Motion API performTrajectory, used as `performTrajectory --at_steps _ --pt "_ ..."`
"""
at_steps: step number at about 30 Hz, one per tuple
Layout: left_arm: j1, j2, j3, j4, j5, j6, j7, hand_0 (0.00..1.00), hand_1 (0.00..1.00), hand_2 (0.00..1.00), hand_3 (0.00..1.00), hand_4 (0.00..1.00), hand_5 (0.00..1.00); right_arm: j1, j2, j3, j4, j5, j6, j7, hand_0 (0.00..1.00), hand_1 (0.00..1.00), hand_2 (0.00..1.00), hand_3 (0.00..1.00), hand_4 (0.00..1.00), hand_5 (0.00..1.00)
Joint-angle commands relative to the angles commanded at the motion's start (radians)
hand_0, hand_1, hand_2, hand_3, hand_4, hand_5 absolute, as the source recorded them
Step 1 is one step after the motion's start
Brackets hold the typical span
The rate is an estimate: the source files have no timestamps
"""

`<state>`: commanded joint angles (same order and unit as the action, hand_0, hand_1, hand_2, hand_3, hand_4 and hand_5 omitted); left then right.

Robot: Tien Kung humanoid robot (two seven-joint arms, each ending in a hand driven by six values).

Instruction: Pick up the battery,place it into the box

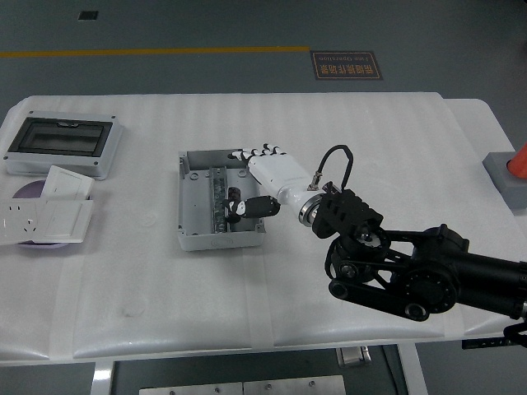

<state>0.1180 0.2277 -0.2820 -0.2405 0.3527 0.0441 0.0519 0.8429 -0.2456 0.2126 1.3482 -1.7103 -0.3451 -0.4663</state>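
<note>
The open grey box (188,216) stands in the middle of the table with a metal rail along its floor. My right hand (241,179), white with black joints, reaches in over the box's right half. Its fingers (262,151) are spread out over the far right corner and its thumb (257,206) points into the box. A small dark battery (233,198) lies inside the box at the thumb's tip. I cannot tell whether the thumb still touches it. My left arm is out of view.
A grey lid with a dark window (62,141) lies at the back left. White socket plates (43,216) lie on a purple disc in front of it. A grey block with an orange cone (509,174) stands at the right edge.
</note>
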Motion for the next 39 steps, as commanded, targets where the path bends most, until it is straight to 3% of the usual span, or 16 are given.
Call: performTrajectory --at_steps 5,9,19,20,24,26,31,32,37,38,39 --pt "0.0 0.001 0.002 0.0 -0.001 0.0 0.0 0.668 0.676 0.619 0.639 0.654 0.254 0.0 0.001 -0.008 -0.009 0.01 -0.001 0.002 0.998 0.93 0.949 0.937 0.816 0.603" --pt "-0.001 0.001 0.0 0.0 0.0 0.0 0.0 0.668 0.676 0.619 0.638 0.653 0.253 0.008 -0.03 -0.015 -0.017 0.024 0.001 0.007 0.998 0.93 0.944 0.935 0.836 0.618" --pt "-0.004 0.003 -0.002 0.0 -0.001 0.0 0.0 0.668 0.675 0.619 0.639 0.652 0.249 0.062 -0.227 -0.137 -0.069 0.061 0.072 0.049 0.998 0.911 0.919 0.92 0.798 0.587" --pt "-0.005 0.004 -0.002 0.0 -0.001 0.0 0.0 0.668 0.675 0.619 0.638 0.65 0.249 0.071 -0.247 -0.157 -0.07 0.05 0.085 0.06 0.987 0.87 0.876 0.893 0.802 0.594" --pt "-0.006 0.009 -0.001 0.001 -0.003 0.001 0.0 0.668 0.675 0.619 0.638 0.65 0.249 0.113 -0.315 -0.158 -0.058 -0.02 0.171 0.105 0.987 0.87 0.876 0.893 0.802 0.594" --pt "-0.006 0.011 0.002 0.001 -0.005 0.001 0.0 0.669 0.675 0.619 0.638 0.649 0.247 0.131 -0.339 -0.145 -0.043 -0.057 0.213 0.133 0.942 0.851 0.859 0.875 0.819 0.606" --pt "-0.008 0.014 0.006 0.001 -0.008 0.001 -0.001 0.669 0.675 0.619 0.638 0.649 0.247 0.167 -0.378 -0.098 -0.003 -0.142 0.315 0.217 0.942 0.851 0.859 0.875 0.819 0.606" --pt "-0.009 0.015 0.006 0.001 -0.007 0.001 -0.001 0.668 0.675 0.619 0.637 0.649 0.248 0.17 -0.382 -0.086 0.002 -0.157 0.336 0.236 0.935 0.852 0.865 0.889 0.797 0.52" --pt "-0.011 0.016 0.01 0.0 -0.008 0.001 -0.001 0.668 0.675 0.619 0.637 0.649 0.248 0.171 -0.389 -0.034 0.021 -0.229 0.438 0.295 0.935 0.852 0.865 0.889 0.797 0.52" --pt "-0.011 0.016 0.012 0.0 -0.009 0.001 -0.001 0.668 0.675 0.619 0.637 0.647 0.246 0.17 -0.388 -0.026 0.022 -0.242 0.455 0.302 0.933 0.865 0.895 0.901 0.728 0.339" --pt "-0.012 0.016 0.014 0.001 -0.01 0.001 -0.001 0.668 0.675 0.619 0.637 0.647 0.246 0.168 -0.387 -0.02 0.022 -0.254 0.472 0.307 0.933 0.865 0.895 0.901 0.728 0.339"
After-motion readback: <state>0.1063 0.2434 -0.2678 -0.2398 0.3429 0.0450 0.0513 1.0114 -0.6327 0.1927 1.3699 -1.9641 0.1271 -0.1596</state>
